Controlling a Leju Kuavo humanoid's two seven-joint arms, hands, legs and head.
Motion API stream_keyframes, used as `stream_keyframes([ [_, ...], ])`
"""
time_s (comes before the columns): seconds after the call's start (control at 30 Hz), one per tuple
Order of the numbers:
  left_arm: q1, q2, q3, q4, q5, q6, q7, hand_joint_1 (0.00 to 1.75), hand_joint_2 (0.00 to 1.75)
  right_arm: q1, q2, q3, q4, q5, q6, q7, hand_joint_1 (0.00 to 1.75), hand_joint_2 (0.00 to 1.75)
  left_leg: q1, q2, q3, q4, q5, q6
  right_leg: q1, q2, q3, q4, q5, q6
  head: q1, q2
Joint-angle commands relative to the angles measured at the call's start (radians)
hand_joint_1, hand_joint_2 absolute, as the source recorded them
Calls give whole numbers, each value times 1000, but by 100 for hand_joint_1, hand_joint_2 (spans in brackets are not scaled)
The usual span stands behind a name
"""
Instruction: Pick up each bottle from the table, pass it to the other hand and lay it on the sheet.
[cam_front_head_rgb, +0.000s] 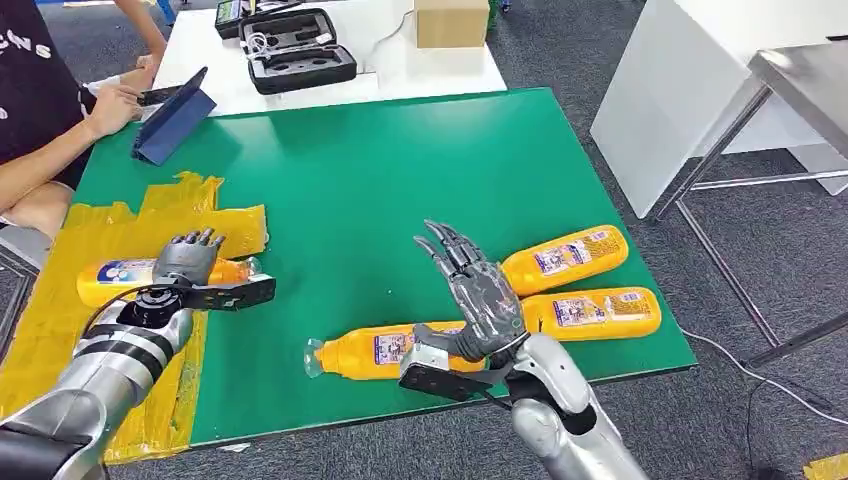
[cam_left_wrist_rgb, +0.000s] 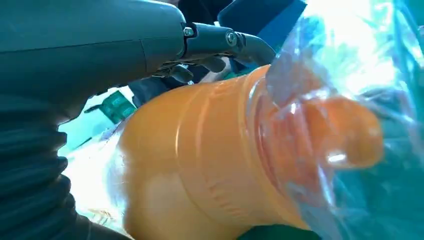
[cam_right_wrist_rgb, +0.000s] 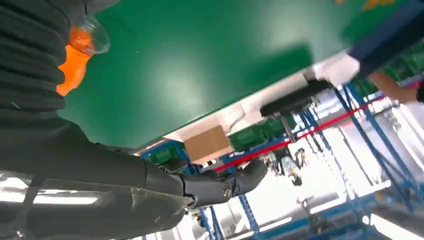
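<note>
An orange bottle (cam_front_head_rgb: 112, 276) lies on the yellow sheet (cam_front_head_rgb: 55, 340) at the left of the green table (cam_front_head_rgb: 400, 160). My left hand (cam_front_head_rgb: 188, 258) is open over its neck end; the left wrist view has the bottle (cam_left_wrist_rgb: 200, 165) pressed right under the hand (cam_left_wrist_rgb: 125, 45). Another orange bottle (cam_front_head_rgb: 370, 352) lies near the front edge, its clear cap (cam_right_wrist_rgb: 82, 42) showing in the head view. My right hand (cam_front_head_rgb: 470, 285) hovers well above it, fingers (cam_right_wrist_rgb: 220, 187) spread and holding nothing. Two more bottles (cam_front_head_rgb: 565, 258) (cam_front_head_rgb: 592, 313) lie to its right.
A person sits at the far left with a phone, beside a blue folded case (cam_front_head_rgb: 172, 118). On a white table behind are a black open case (cam_front_head_rgb: 300, 55) and a cardboard box (cam_front_head_rgb: 451, 22). A metal table (cam_front_head_rgb: 800, 80) stands to the right.
</note>
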Motion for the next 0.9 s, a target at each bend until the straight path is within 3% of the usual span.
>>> stream_keyframes([
  [0.03, 19, -37, 141, -11, 166, 27, -154, 0, 175, -149, -104, 189, 214, 105, 92, 47, 0, 175, 1, 1, 6, 0, -2, 0, 0, 3, 6, -1, -1, -1, 0, 0],
  [0.13, 93, -37, 189, -185, 316, 7, -266, 0, 175, -186, -118, 240, 303, 104, 142, 69, 0, 175, 0, 0, 4, -1, -1, 0, 0, 1, 4, -2, 0, -1, 0, 0],
  [0.27, 277, -3, 228, -587, 658, -141, -430, 0, 175, -237, -101, 305, 456, 101, 199, 92, 0, 175, 0, 2, 8, -1, -3, 0, 0, 5, 8, -2, -1, -1, 0, 0],
  [0.37, 342, 26, 222, -726, 750, -155, -442, 0, 175, -258, -82, 337, 539, 96, 220, 96, 0, 175, 0, 4, 8, -1, -4, 0, 0, 6, 7, -2, -1, -1, 0, 0],
  [0.9, 369, 35, 215, -771, 827, -163, -464, 0, 175, -283, -62, 374, 602, 92, 241, 112, 0, 175, 1, 0, 6, -1, -2, -1, 1, 2, 6, -1, -2, -1, 0, 0],
])
